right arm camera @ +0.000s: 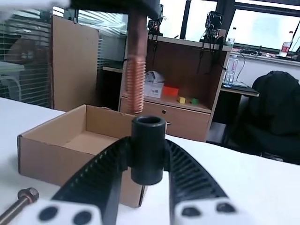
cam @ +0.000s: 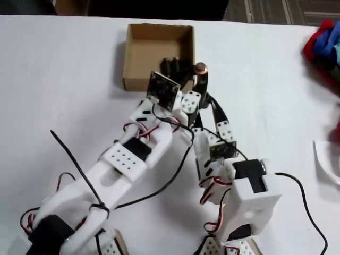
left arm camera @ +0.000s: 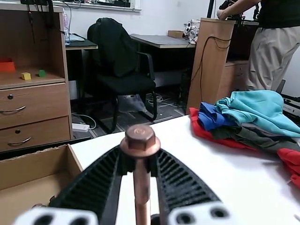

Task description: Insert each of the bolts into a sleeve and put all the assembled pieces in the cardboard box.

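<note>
**High view.** Left arm & right arm meet just beside the near right corner of the cardboard box. Bolt stands upright there w/ its copper head up, above the white tabletop. Dark shapes at the box's near right corner are possibly sleeves already in; can't tell.

**Left wrist view.** Left tool is closed narrow on the bolt, pinching the shank right under the hex head. Shank hangs straight down. Box wall is close by, clothes pile well apart across the tabletop.

**Right wrist view.** Right tool is clamped on the sleeve, which is black, upright, bore open upward. The bolt's threaded end hangs just above the sleeve mouth, not yet in, and looks a touch off-axis. Spare bolt lies on the tabletop near the box.

**Handling (judgement).**
- Bolt: metal, stiff, some weight for its size. Smooth shank is prob. slippery, so the grip under the head is right, as the head stops it sliding through. Keep the thread free.
- Sleeve: rigid and round, so it can twist or tip betw. flat pads. Hold mid-body w/ the mouth clear.
- Neither is fragile. The risk is the thread catching the rim and levering the sleeve askew.
</note>
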